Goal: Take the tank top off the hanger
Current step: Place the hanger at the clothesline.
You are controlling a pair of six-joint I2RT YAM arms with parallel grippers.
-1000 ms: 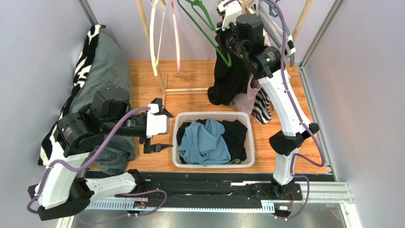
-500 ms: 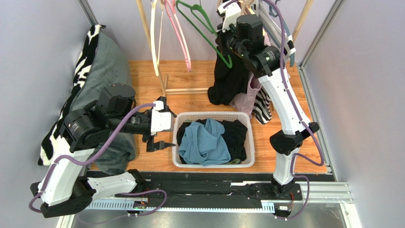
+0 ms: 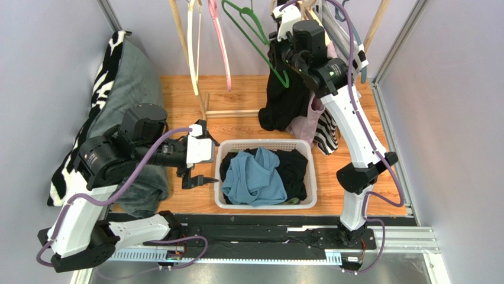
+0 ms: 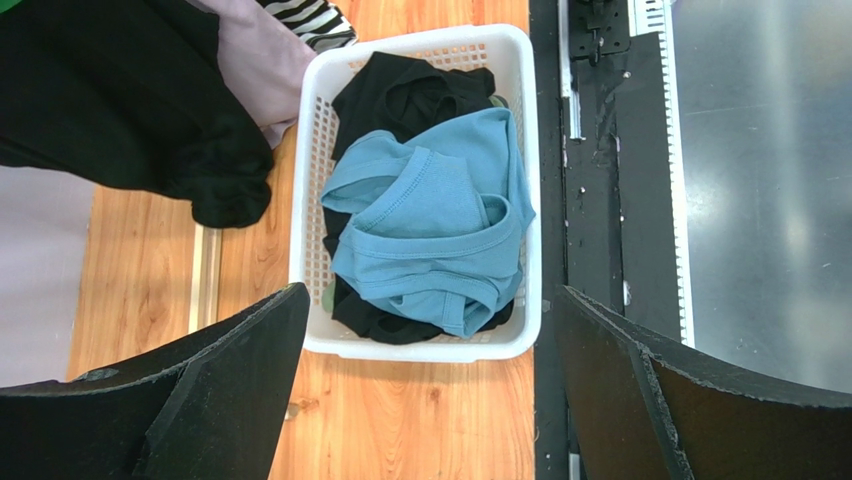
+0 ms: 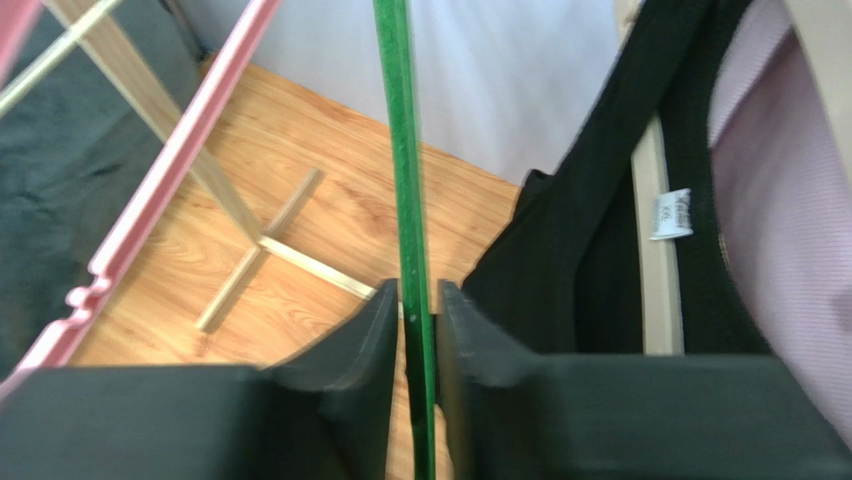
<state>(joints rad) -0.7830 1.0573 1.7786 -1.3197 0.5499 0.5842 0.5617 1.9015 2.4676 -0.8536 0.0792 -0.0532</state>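
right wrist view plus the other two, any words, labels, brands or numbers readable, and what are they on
White tag at the neck edge of the black garment, right wrist view: it carries a few lines of dark print, too blurred to read.
Top external view: no readable text.
Left wrist view: no readable text.
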